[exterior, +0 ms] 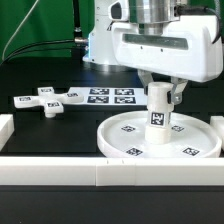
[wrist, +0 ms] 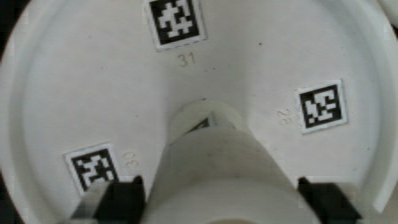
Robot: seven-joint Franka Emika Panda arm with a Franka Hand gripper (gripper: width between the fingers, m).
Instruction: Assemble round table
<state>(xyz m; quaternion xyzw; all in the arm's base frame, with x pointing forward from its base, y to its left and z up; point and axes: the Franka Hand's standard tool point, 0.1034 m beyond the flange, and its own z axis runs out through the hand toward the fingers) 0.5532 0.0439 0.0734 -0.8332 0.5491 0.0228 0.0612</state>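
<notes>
The large white rimmed round disc lies on the black table at the exterior view's right, with several tags on its face. The short thick cylinder stands upright on the disc's centre. My gripper is shut on the cylinder from above, one finger on each side. In the wrist view the cylinder runs down to the disc, with the black pads against its sides. The cross-shaped piece lies on the table at the exterior view's left, apart from the gripper.
The marker board lies flat behind the disc. Long white border rails run along the front and at the exterior view's left. The arm's white body hangs over the disc.
</notes>
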